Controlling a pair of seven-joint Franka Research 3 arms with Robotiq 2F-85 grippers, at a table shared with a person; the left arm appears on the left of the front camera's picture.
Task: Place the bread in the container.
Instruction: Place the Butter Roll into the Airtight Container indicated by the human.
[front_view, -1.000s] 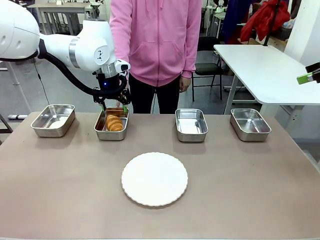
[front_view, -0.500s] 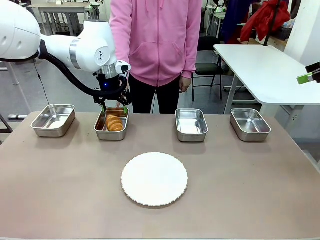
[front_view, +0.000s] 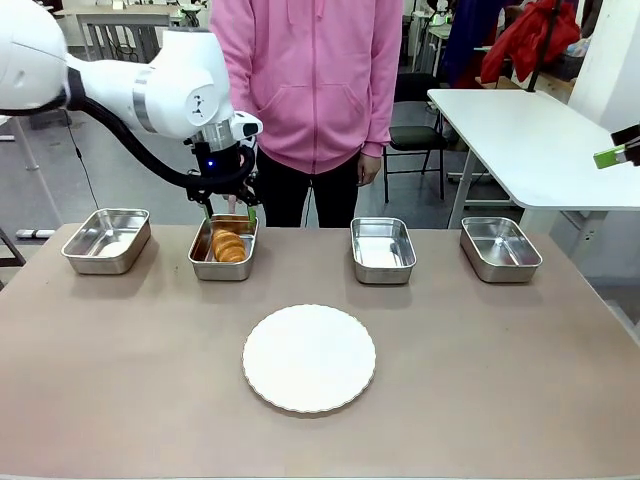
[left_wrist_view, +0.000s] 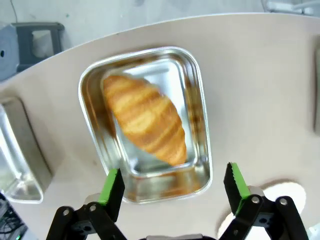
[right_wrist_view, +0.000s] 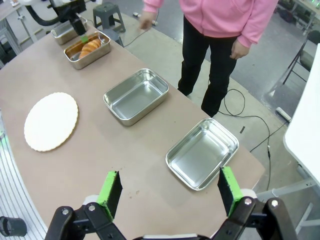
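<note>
Front view: golden-brown ridged croissant, i.e. the bread (front_view: 229, 245), lies inside the second-from-left shiny steel rectangular container (front_view: 223, 268), one of four in a row along the far side of the brown tabletop (front_view: 480, 380). Left tool (front_view: 229, 212) hangs directly over it, green pads spread apart, nothing in them. Round white scalloped plate (front_view: 309, 358) sits bare near the tabletop's middle. Person in pink hoodie (front_view: 312, 70) stands behind, one hand reached out near the bread's container, the other at side.

Left wrist view: bread (left_wrist_view: 145, 119) rests diagonally on container floor (left_wrist_view: 194, 80); left tool (left_wrist_view: 175, 187) released, both green fingers wide, above the near rim w/ clear gap to the crust, no contact.

Right wrist view: right tool (right_wrist_view: 170, 193) open and empty, high above the tabletop, well apart from everything. Two empty steel trays below: nearer one (right_wrist_view: 202, 153), middle one (right_wrist_view: 135, 96). Farther off, bread (right_wrist_view: 90, 48) seen in its container.

Progress, my read: placement looks done, bread settled in container and let go. What's left is prob. just lifting the left arm clear.
</note>
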